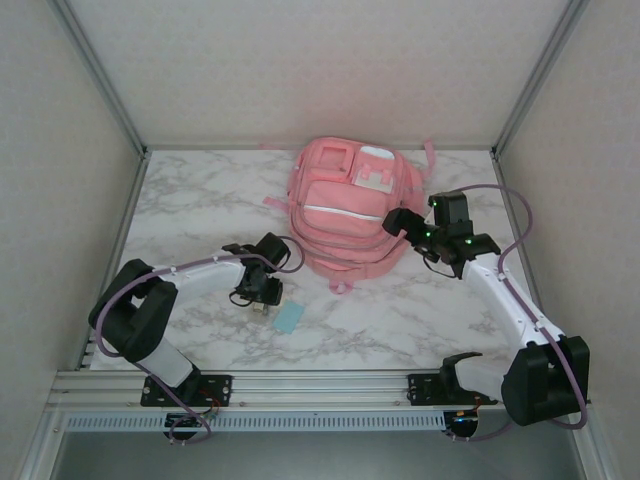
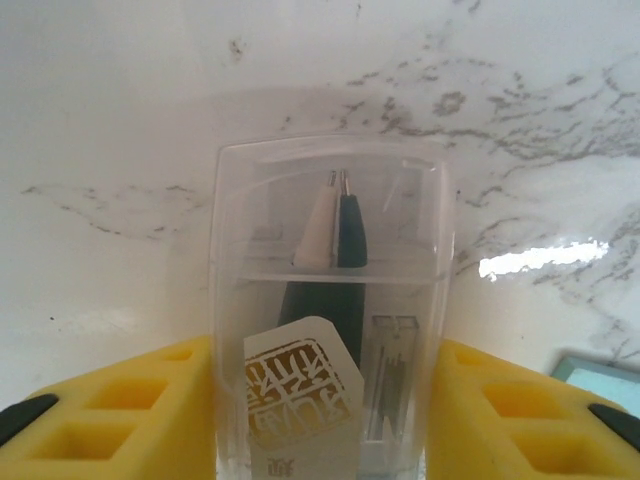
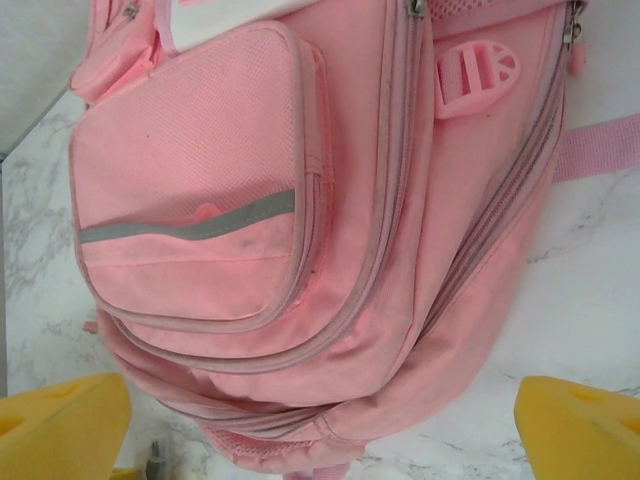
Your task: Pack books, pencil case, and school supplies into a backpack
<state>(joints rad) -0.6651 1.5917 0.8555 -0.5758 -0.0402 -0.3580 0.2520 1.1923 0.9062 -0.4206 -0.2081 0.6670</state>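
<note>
A clear plastic pencil case [image 2: 330, 300] holding a dark pointed tool and a printed card lies on the marble table. My left gripper [image 2: 330, 410] has a yellow finger pressed against each long side of it; from above, this gripper [image 1: 262, 297] points down at the table. A light-blue block [image 1: 288, 318] lies just right of it, its corner [image 2: 600, 375] showing in the wrist view. The pink backpack [image 1: 345, 215] lies flat at mid-table. My right gripper [image 1: 400, 222] hovers open over its lower right side [image 3: 300, 200]. The books are out of view.
White walls and metal posts [image 1: 110, 90] close in the table on three sides, and a metal rail [image 1: 320, 385] runs along the front. A pink strap [image 3: 600, 150] trails from the backpack onto the marble. Bare marble [image 1: 190, 200] lies left of the backpack.
</note>
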